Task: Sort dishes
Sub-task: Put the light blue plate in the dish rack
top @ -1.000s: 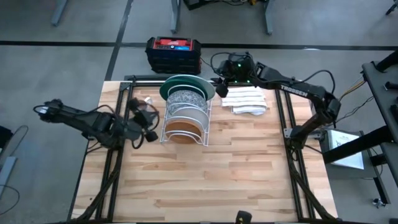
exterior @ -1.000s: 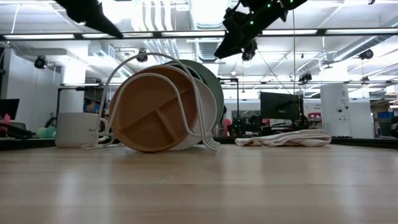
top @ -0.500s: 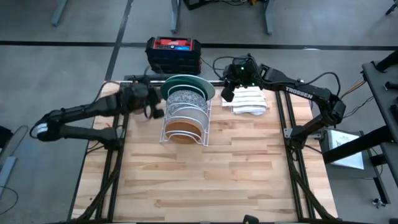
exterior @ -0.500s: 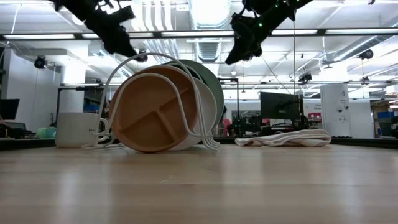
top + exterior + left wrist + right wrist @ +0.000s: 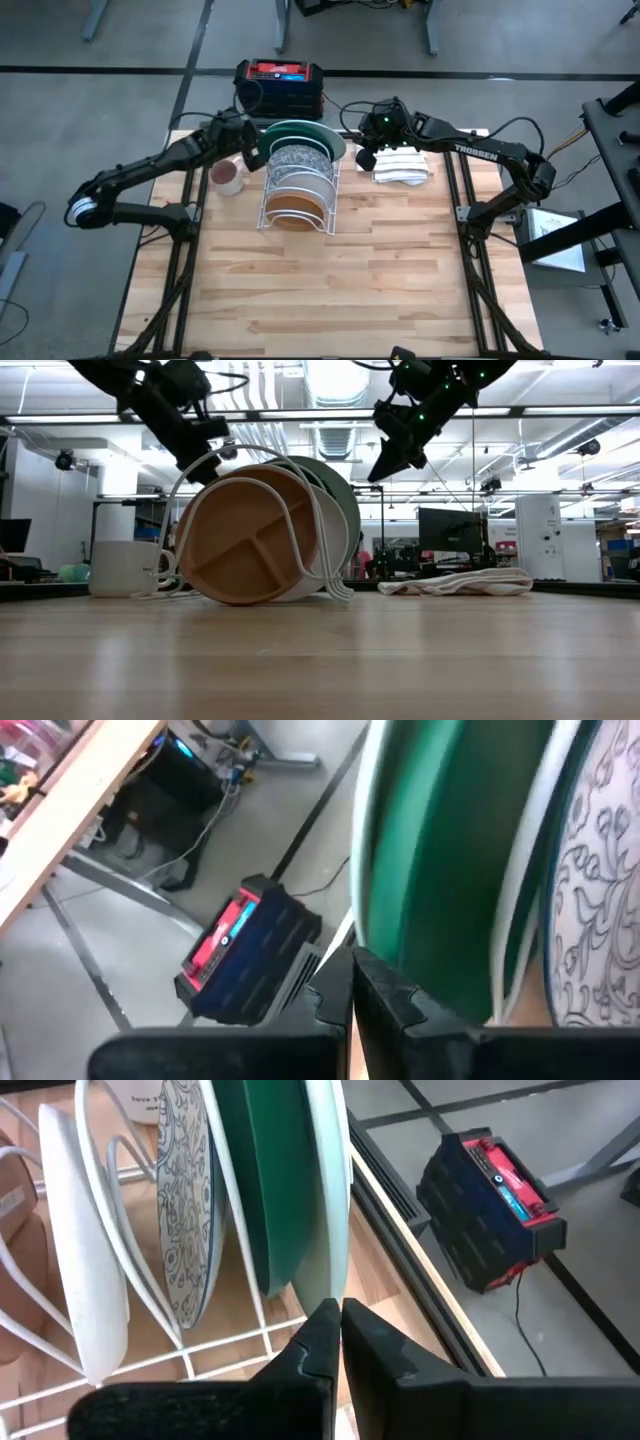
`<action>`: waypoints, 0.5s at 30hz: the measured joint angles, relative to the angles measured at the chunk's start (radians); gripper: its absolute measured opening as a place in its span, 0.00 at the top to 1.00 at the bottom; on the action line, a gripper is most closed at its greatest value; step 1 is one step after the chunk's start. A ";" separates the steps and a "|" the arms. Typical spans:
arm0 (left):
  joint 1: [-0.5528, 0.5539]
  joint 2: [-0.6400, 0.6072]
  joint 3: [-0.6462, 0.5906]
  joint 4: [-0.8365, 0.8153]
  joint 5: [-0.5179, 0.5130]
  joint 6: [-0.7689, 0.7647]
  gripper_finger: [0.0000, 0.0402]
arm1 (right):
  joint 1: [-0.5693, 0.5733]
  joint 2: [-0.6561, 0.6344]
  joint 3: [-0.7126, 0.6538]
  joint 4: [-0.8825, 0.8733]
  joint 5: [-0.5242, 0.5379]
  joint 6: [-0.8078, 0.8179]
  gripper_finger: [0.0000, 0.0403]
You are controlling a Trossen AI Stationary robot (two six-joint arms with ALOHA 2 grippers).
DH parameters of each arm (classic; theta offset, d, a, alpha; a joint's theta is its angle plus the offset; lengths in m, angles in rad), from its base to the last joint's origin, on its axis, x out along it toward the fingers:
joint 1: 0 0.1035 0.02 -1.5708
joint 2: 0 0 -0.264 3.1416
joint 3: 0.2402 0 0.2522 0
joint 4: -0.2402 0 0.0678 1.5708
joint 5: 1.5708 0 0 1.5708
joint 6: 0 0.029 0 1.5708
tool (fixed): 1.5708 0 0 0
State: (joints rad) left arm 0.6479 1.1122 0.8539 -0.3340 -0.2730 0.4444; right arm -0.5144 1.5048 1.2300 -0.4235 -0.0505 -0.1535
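Observation:
A white wire rack (image 5: 264,206) at the table's far middle holds the dishes on edge. They are a pale green plate at the far end, then a dark green one, a grey-speckled one (image 5: 298,157), a white one (image 5: 85,1260), and a tan one (image 5: 250,540) nearest. My left gripper (image 5: 251,152) is shut just left of the pale green plate's rim (image 5: 440,850). My right gripper (image 5: 364,157) is shut just right of that rim (image 5: 325,1230). In the low view both grippers (image 5: 208,468) (image 5: 382,468) hang above the table, apart from the plates.
A pink-and-white mug (image 5: 228,177) stands left of the rack. Folded white cloths (image 5: 402,165) lie to its right, under my right arm. A black-and-red box (image 5: 280,85) sits on the floor beyond the far edge. Bare wood fills the table's near half.
My left arm has swung from the table's left side toward the far edge and across to the pale green plate's left rim, staying shut. My right gripper has shut and has shifted slightly toward the table's near right, beside the plate's right rim. The plates have stayed put.

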 joint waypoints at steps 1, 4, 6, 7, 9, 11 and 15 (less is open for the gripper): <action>0.000 0.016 0.000 0.004 0.000 0.009 1.00 | 0.000 0.000 -0.003 0.003 0.000 0.004 0.99; -0.001 0.057 0.000 0.026 0.001 0.018 1.00 | 0.000 0.000 -0.008 0.004 0.000 0.015 1.00; -0.001 0.076 0.000 0.034 -0.001 0.007 1.00 | 0.000 0.000 -0.010 0.004 0.000 0.016 1.00; -0.001 0.083 0.000 0.042 -0.001 -0.005 1.00 | 0.000 0.000 -0.010 0.005 0.000 0.018 1.00; -0.001 0.091 0.000 0.059 -0.002 -0.021 1.00 | 0.000 0.000 -0.011 0.007 0.000 0.021 1.00; -0.001 0.097 0.000 0.064 -0.004 -0.035 1.00 | 0.000 0.001 -0.012 0.008 0.000 0.021 1.00; -0.001 0.106 0.000 0.109 -0.004 -0.065 1.00 | 0.000 0.001 -0.021 0.012 0.000 0.024 1.00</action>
State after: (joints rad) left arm 0.6468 1.2181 0.8539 -0.2251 -0.2770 0.3793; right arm -0.5144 1.5055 1.2094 -0.4118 -0.0505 -0.1297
